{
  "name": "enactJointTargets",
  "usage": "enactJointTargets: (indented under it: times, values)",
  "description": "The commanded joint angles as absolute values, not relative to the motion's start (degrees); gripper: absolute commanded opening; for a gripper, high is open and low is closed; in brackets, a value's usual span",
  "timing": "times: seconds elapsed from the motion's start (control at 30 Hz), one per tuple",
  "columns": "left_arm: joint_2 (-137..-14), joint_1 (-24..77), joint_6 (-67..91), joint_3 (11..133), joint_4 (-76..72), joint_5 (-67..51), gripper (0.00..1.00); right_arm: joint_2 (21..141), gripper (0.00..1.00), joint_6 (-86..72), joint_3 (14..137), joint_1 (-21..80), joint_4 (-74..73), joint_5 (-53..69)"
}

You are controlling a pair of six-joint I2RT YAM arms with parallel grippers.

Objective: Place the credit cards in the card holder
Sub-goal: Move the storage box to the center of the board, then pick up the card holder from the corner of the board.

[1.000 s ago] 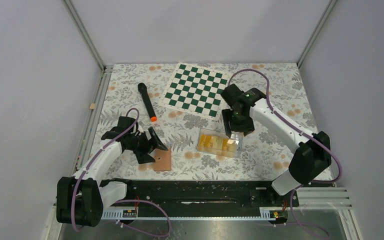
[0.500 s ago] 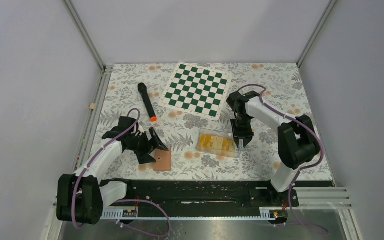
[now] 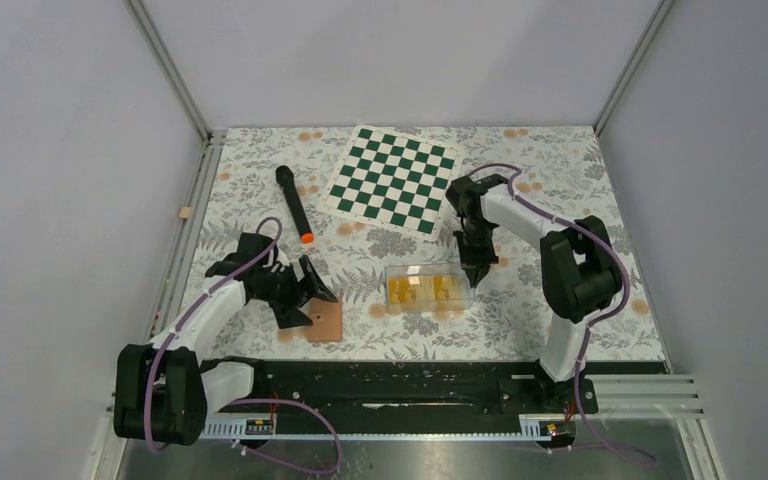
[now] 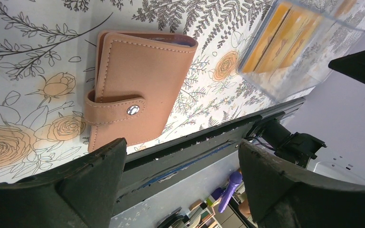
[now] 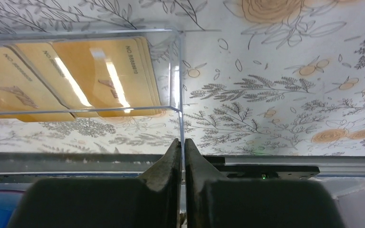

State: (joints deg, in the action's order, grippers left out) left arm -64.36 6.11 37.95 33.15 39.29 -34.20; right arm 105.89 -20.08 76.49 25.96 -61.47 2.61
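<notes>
- My left gripper stands spread wide and holds nothing. The card holder lies flat on the table just under and in front of it, between the two fingers and not touching either. It is folded, with the snap tab shut.
- The holder is close to the near edge, just beside the black rail, so I have little room on that side. Toward the far side the cloth is free up to a black stick with an orange tip.
- The chessboard lies at the far side, well apart from both grippers.
- The credit cards, yellow-orange, lie stacked inside the clear box, in the middle of the table.
- My right gripper is clenched on the thin right end wall of the clear box; the wall passes between the two fingers.
- Right of the box the table is free of things, but my right arm stands between the box and the side wall.
- Compared with one second ago, the box sits more to the left and straighter. The right fingers, apart then, are now pressed together, and the left arm has not moved.
</notes>
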Motion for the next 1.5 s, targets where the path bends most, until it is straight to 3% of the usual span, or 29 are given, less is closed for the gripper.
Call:
enactJointTargets:
  times: [0.0,0.37,0.5,0.53,0.7,0.83,1.13,1.3,1.47]
  values:
    - [-64.8,6.1,37.2,32.9,38.1,-35.6,0.86,108.5,0.03,-19.6,82.5,25.2,-62.5,2.5]
    - [-65.2,6.4,37.2,33.0,38.1,-35.3,0.86,115.2,0.02,-19.3,95.8,23.2,-66.7,1.9]
    - [-65.3,6.4,37.2,33.0,38.0,-35.1,0.86,117.2,0.08,-18.6,98.8,23.0,-67.5,2.1]
    - [-65.2,6.4,37.2,33.0,38.1,-35.2,0.86,117.5,0.12,-18.2,99.1,23.0,-67.6,1.5]
    - [-64.6,6.4,37.6,33.2,38.3,-33.7,0.86,115.0,0.58,-17.0,98.4,23.0,-68.2,-1.9]
    - [-64.5,6.4,38.2,34.0,39.9,-29.5,0.86,108.4,0.74,-18.0,95.7,23.1,-67.3,-0.5]
    - [-66.7,7.1,40.6,34.6,41.6,-20.9,0.82,96.6,0.74,-25.8,82.3,37.0,-56.8,11.9]
    - [-71.6,9.5,41.2,35.8,41.6,-16.7,0.79,93.9,0.67,-37.4,69.9,43.4,-40.0,21.7]
    - [-80.9,14.8,40.2,41.3,41.5,-15.5,0.77,91.6,0.67,-47.9,58.4,43.8,-24.7,24.8]
